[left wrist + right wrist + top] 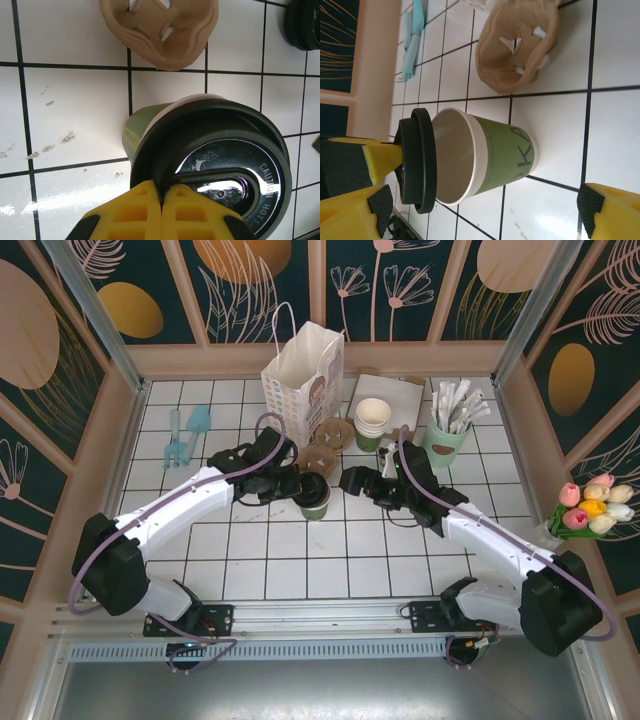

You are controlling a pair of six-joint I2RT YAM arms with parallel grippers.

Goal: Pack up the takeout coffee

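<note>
The takeout coffee's green paper cup (315,502) stands upright on the white tiles mid-table. Its black lid (220,165) hangs just above the cup's cream rim and is tilted, with a gap showing in the right wrist view between the lid (417,160) and the cup (505,155). My left gripper (161,192) is shut on the lid's edge, reaching in from the left (298,483). Just right of the cup my right gripper (352,480) stands open, and the cup sits ahead of its spread jaws (480,215). The white paper bag (305,380) stands open behind.
A brown pulp cup carrier (325,445) lies between the bag and the cup. A stack of lidless cups (372,420) and a green holder of white packets (447,435) stand at the back right. Teal utensils (185,435) lie back left, and tulips (590,505) are at the right wall.
</note>
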